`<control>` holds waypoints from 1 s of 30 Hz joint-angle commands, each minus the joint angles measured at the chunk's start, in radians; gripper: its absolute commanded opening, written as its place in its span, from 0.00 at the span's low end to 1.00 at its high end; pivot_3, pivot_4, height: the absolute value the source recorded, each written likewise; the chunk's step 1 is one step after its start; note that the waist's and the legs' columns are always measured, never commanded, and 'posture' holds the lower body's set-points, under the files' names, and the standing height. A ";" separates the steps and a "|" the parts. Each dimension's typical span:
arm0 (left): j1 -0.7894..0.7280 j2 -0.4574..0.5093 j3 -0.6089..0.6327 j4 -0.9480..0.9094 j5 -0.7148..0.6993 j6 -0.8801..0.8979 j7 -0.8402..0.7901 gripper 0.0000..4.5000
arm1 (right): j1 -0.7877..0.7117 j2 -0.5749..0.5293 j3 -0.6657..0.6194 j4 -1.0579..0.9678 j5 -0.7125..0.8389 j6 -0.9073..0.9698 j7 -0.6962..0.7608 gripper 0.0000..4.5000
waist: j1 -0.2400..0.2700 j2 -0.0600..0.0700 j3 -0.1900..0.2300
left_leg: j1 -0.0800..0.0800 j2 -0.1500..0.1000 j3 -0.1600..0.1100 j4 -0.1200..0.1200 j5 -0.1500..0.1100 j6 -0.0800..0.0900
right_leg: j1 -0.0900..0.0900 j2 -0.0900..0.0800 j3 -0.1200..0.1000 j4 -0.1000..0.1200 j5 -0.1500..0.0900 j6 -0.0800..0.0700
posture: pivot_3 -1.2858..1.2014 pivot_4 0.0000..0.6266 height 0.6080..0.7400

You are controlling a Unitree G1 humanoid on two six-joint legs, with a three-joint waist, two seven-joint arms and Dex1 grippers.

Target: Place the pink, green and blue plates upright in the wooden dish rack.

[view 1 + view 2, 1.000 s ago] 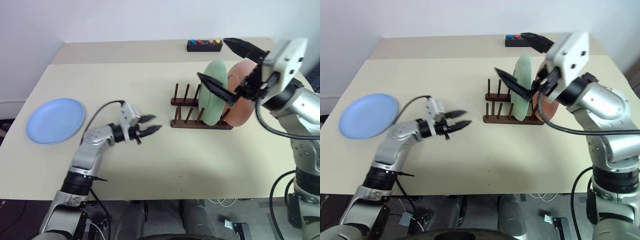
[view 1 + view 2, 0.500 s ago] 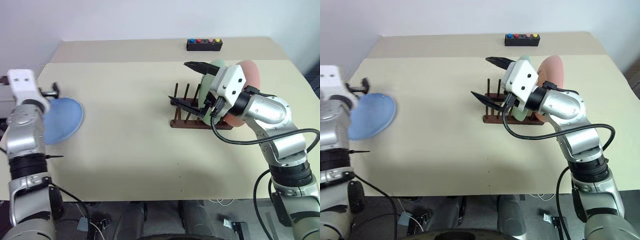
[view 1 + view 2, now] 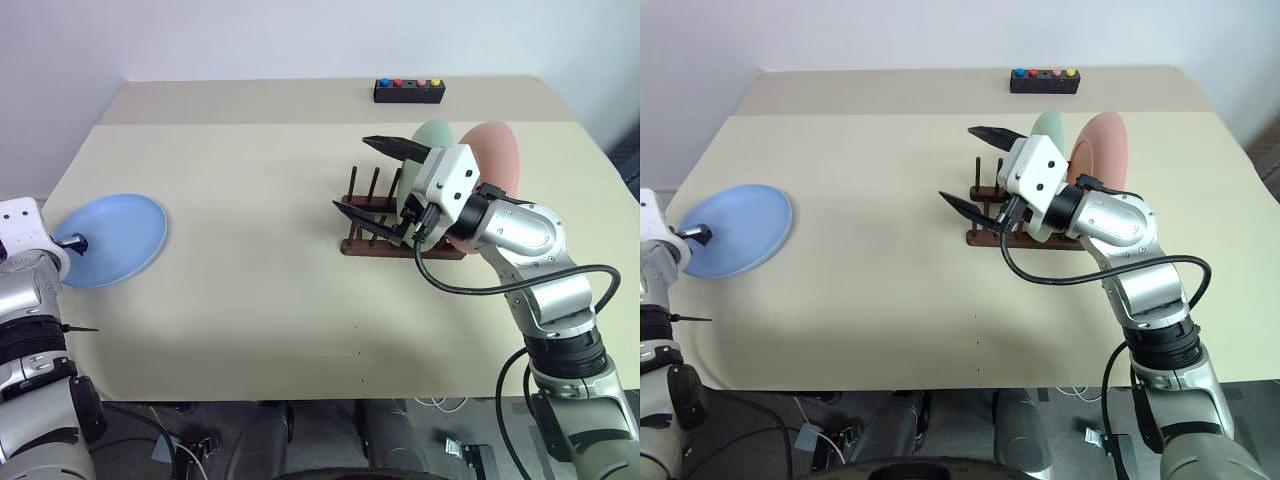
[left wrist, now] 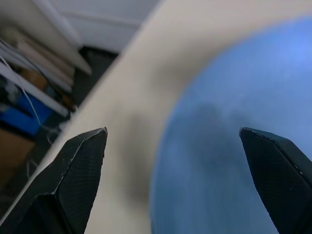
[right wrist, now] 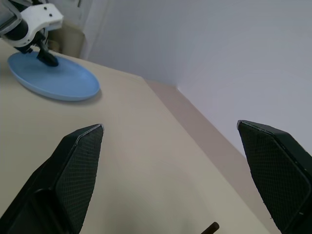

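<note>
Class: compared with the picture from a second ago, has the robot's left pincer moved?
Yes. The left pincer has swung left, away from the rack, and now sits over the blue plate, open.

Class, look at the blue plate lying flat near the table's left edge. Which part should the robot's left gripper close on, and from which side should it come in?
Probably the rim. The blue plate lies flat on the table, so only its thin raised edge offers a pinch. The left gripper is open at the plate's outer, table-edge side, so coming in low from that side, one finger over and one under the rim, looks best.
</note>
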 commanded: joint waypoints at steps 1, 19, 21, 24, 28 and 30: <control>-0.030 0.021 0.029 0.017 -0.028 0.014 -0.008 0.94 | 0.006 0.007 -0.020 -0.029 -0.005 -0.021 -0.003 1.00 | 0.001 0.000 0.000 | 0.000 0.000 0.000 0.000 0.000 0.000 | 0.000 0.000 0.000 0.000 0.000 0.000 | 0.52 0.24 1.00; -0.010 -0.184 0.095 -0.297 -0.233 -0.120 -0.083 0.01 | 0.017 -0.002 -0.032 -0.021 -0.019 -0.031 0.000 1.00 | 0.009 -0.002 0.000 | 0.000 0.000 0.000 0.001 0.001 -0.001 | 0.001 -0.001 0.000 0.001 0.000 0.000 | 0.52 0.24 1.00; -0.010 -0.234 0.068 -0.392 -0.258 -0.147 -0.103 0.01 | 0.012 -0.006 -0.029 -0.017 -0.032 -0.044 0.003 1.00 | 0.007 -0.002 0.000 | 0.000 0.000 0.000 0.001 0.001 -0.001 | 0.001 -0.001 0.000 0.000 0.001 0.000 | 0.52 0.24 1.00; -0.031 -0.319 -0.014 -0.541 -0.273 -0.199 -0.120 0.01 | 0.000 -0.025 -0.001 -0.003 -0.102 -0.098 0.011 1.00 | 0.005 -0.002 0.000 | 0.000 0.000 0.000 0.001 0.001 -0.001 | 0.000 -0.001 0.000 0.000 0.001 -0.001 | 0.52 0.24 1.00; -0.072 -0.387 -0.133 -0.638 -0.231 -0.236 -0.103 0.01 | -0.004 -0.038 0.036 0.027 -0.212 -0.187 0.007 1.00 | 0.005 -0.003 0.000 | -0.001 0.000 0.000 0.001 0.001 -0.001 | 0.000 -0.001 0.000 0.000 0.001 0.000 | 0.52 0.24 1.00; -0.100 -0.417 -0.159 -0.654 -0.223 -0.240 -0.071 0.01 | -0.008 -0.038 0.044 0.042 -0.254 -0.222 -0.003 1.00 | 0.000 -0.003 0.000 | 0.000 0.000 0.001 0.001 0.001 -0.001 | 0.000 -0.001 0.000 0.000 0.001 0.000 | 0.52 0.24 1.00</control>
